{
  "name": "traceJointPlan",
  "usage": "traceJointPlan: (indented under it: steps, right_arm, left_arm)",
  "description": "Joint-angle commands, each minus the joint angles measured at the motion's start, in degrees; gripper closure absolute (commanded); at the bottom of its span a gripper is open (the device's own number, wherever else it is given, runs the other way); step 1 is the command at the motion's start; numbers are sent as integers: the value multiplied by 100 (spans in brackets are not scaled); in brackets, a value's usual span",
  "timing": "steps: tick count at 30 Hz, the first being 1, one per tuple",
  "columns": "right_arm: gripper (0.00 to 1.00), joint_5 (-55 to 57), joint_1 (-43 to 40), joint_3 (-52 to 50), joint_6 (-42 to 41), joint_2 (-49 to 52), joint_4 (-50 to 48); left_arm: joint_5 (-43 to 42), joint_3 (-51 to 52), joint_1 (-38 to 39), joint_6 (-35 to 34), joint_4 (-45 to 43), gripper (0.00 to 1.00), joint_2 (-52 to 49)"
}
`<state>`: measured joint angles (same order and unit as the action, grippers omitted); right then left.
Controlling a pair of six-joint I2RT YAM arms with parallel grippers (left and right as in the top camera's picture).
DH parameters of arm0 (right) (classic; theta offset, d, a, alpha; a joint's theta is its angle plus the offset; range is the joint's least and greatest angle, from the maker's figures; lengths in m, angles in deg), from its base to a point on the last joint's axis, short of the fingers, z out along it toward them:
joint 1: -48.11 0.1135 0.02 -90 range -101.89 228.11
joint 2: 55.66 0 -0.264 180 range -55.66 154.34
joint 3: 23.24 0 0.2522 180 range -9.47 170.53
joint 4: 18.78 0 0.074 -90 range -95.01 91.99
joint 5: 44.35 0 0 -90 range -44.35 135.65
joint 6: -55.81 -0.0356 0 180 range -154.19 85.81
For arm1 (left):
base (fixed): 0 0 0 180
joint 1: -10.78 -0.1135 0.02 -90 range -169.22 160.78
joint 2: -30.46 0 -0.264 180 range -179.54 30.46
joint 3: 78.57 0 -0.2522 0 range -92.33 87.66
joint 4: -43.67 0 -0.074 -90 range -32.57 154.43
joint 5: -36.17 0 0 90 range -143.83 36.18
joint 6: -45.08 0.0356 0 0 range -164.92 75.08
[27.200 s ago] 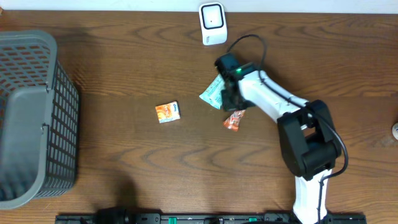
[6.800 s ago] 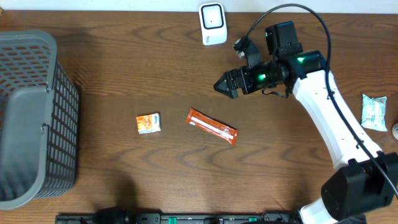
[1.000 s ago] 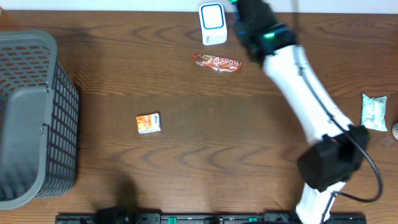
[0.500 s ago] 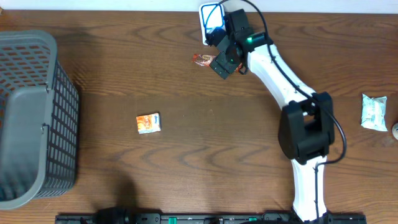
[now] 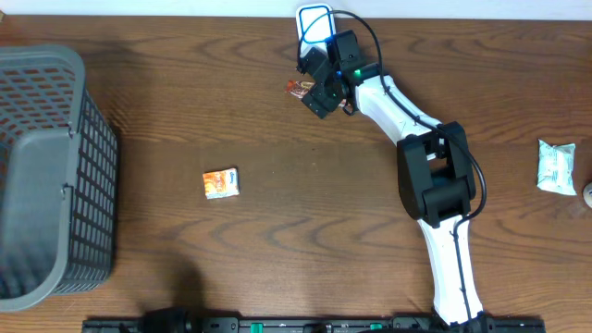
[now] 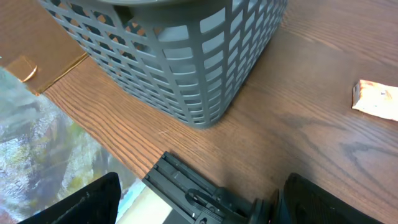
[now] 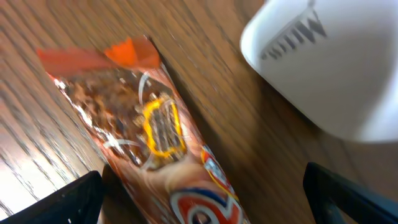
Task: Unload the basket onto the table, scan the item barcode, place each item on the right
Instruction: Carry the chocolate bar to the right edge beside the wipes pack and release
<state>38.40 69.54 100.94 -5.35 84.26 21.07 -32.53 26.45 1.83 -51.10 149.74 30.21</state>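
Note:
A red-orange snack bar [image 7: 155, 127] lies flat on the wood just in front of the white scanner [image 7: 329, 62]. My right gripper [image 7: 205, 205] hovers low over the bar, open, with one finger on each side of the wrapper and not pinching it. In the overhead view that gripper [image 5: 319, 92] covers most of the bar [image 5: 296, 88] below the scanner [image 5: 314, 20]. My left gripper [image 6: 199, 208] is open and holds nothing, raised above the table's front edge. No barcode shows.
A grey mesh basket [image 5: 46, 176] stands at the left, close ahead of the left wrist camera as basket [image 6: 186, 56]. A small orange packet [image 5: 220, 182] lies mid-table. A white-green packet [image 5: 555, 166] sits at the far right edge.
The right arm has moved forward over the bar and shifted slightly left. Its jaws have spread wide. The bar still lies below the scanner. The left arm is unmoved.

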Motion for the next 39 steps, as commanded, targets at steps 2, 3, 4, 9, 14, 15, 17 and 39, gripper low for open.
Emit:
traceJointPlan:
  steps: [2,3,4,9,14,15,17,39]
  right_arm:
    - [15,-407,-42,-31,-105,402,31]
    - [26,-490,-48,-31,-160,413,52]
    - [36,-529,-50,-31,-181,433,74]
    - [82,-529,-50,-31,-304,442,293]
    - [99,-531,-92,61,-535,337,804]
    - [99,-533,-133,107,-643,251,970]
    - [99,-531,-229,205,-833,0,1405]
    - [99,1432,-3757,74,-3508,-2109,3805]
  left_arm:
    - [55,-2,-20,7,446,16,-2]
    - [55,-2,-20,7,446,16,-2]
    - [55,-2,-20,7,446,16,-2]
    - [55,-2,-20,7,446,16,-2]
    - [55,-2,-20,7,446,16,-2]
    - [55,-2,-20,7,446,16,-2]
    - [55,-2,-20,7,446,16,-2]
    - [55,-2,-20,7,446,16,-2]
